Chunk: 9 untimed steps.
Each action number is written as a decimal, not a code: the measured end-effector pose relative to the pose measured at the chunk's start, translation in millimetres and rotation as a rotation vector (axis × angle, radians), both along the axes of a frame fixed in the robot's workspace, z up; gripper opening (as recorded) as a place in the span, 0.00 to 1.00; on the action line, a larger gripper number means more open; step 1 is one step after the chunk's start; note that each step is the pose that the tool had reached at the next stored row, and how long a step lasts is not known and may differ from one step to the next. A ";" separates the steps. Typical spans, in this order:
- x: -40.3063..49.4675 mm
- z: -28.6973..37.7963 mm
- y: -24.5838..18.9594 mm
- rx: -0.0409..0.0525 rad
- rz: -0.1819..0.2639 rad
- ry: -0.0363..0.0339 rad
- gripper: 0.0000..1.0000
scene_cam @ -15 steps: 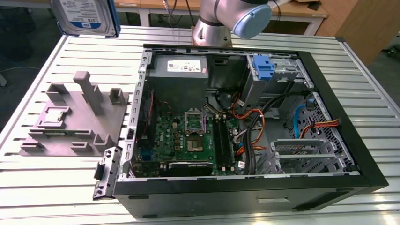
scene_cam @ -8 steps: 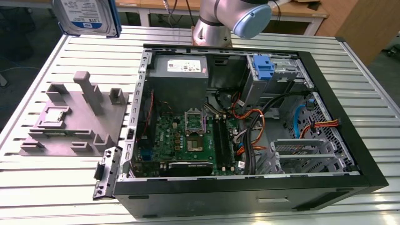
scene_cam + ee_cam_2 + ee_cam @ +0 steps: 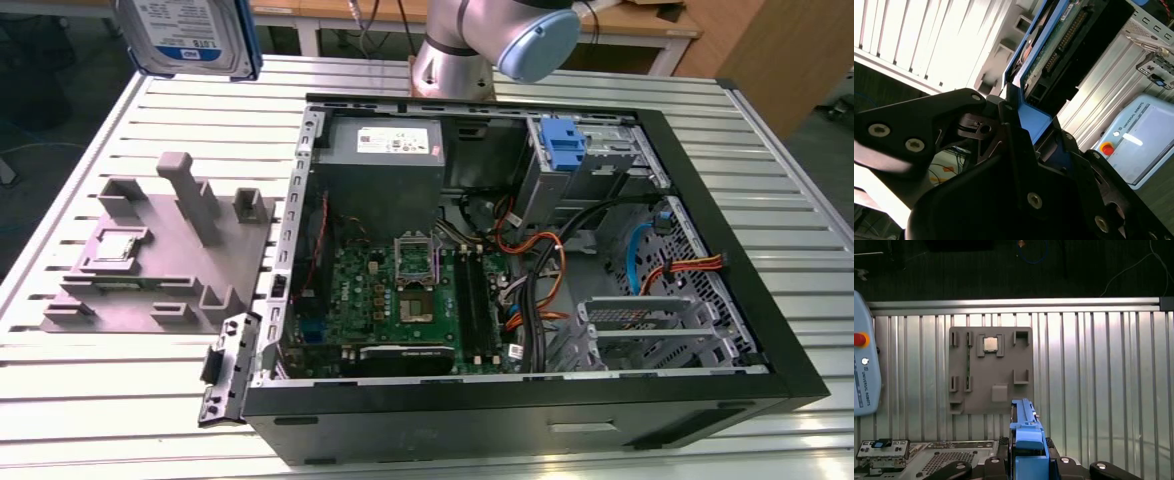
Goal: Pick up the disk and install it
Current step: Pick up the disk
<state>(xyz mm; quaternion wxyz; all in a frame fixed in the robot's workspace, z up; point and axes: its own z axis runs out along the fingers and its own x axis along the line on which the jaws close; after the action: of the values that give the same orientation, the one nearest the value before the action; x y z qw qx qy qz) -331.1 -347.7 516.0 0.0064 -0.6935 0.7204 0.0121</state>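
Observation:
The disk (image 3: 187,35), silver-grey with a white-and-blue label and blue carrier rails, hangs in the air at the top of the exterior view's left, above the slatted table's far corner. In both wrist views my gripper (image 3: 1028,456) is shut on the disk's blue rail (image 3: 1026,432). The second wrist view shows the disk's green circuit-board underside (image 3: 1054,45) rising out of the black fingers (image 3: 1004,120). The disk stands edge-on over the table, just off the grey fixture plate (image 3: 991,370).
An open computer case (image 3: 747,250) lies on the slatted table (image 3: 787,150), with a power-supply box (image 3: 384,140), a motherboard (image 3: 400,300) and a bare blue bracket (image 3: 563,145) in its bay. The grey fixture plate (image 3: 160,250) holds a chip (image 3: 990,343). A teach pendant (image 3: 861,370) lies nearby.

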 end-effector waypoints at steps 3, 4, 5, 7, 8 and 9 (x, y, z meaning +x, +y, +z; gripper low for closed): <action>1.0 0.0 0.0 0.0001 0.000 -0.0001 0.36; 1.3 0.0 0.0 0.0000 0.000 0.0000 0.36; 1.6 0.0 0.0 0.0000 0.000 0.0000 0.36; 2.2 0.0 0.0 0.0000 0.000 0.0000 0.36; 2.7 0.0 0.0 0.0000 0.000 0.0000 0.36; 3.1 0.0 0.0 0.0000 0.000 0.0000 0.36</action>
<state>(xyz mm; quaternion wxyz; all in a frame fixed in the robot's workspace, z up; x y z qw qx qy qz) -328.0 -347.7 516.0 0.0064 -0.6935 0.7203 0.0121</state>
